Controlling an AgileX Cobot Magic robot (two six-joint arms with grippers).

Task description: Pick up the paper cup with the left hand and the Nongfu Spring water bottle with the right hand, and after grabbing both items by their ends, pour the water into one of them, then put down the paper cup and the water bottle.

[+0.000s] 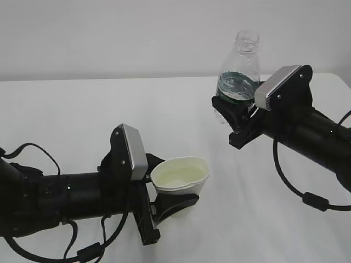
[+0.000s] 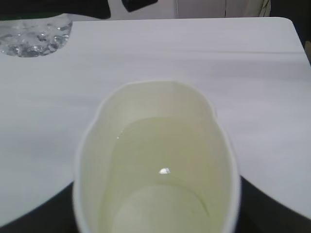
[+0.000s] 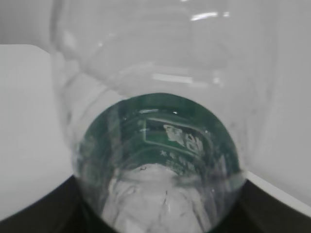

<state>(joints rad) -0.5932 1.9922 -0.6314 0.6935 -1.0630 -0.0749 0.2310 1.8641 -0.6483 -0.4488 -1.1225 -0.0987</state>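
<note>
Exterior view shows me the paper cup (image 1: 181,183) at lower centre, mouth up and tipped slightly toward the camera, clamped just below its rim by my left claw (image 1: 164,205). It is off-white with a rolled rim, squeezed oval in the left wrist view, with clear water (image 2: 160,179) pooled in its cream inside. At upper right, the Nongfu Spring water bottle (image 1: 238,74) stands nearly upright, long axis vertical, capless neck up, my right claw (image 1: 236,118) clamped on its lower end. It is clear, ribbed, dark green labelled. Both sit above the white desk (image 1: 82,109).
</note>
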